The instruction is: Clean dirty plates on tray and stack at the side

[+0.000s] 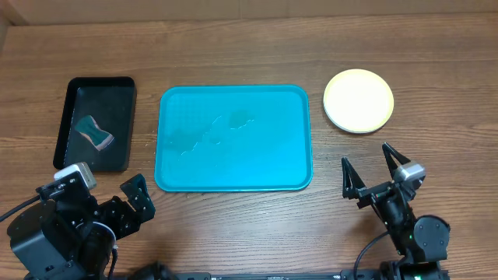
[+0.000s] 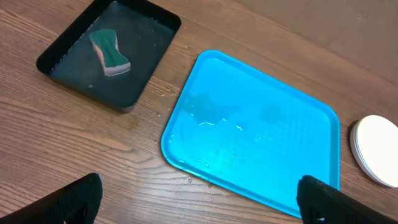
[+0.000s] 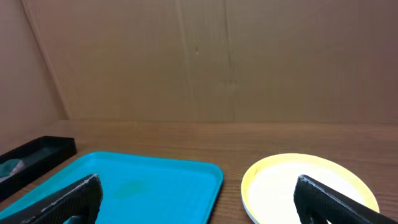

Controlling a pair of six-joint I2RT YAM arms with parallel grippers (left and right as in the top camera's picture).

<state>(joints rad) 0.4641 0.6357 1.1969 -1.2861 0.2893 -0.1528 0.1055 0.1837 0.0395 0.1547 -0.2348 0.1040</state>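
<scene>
The teal-blue tray lies in the middle of the table with no plates on it, only water streaks. It also shows in the left wrist view and the right wrist view. The plates sit stacked to the right of the tray, the yellow-green rimmed one on top; the ones beneath are mostly hidden. The stack shows in the right wrist view and at the edge of the left wrist view. My left gripper is open and empty near the front left. My right gripper is open and empty, in front of the stack.
A smaller black tray with shallow water stands left of the teal tray and holds a green sponge. It also shows in the left wrist view. A brown cardboard wall rises behind the table.
</scene>
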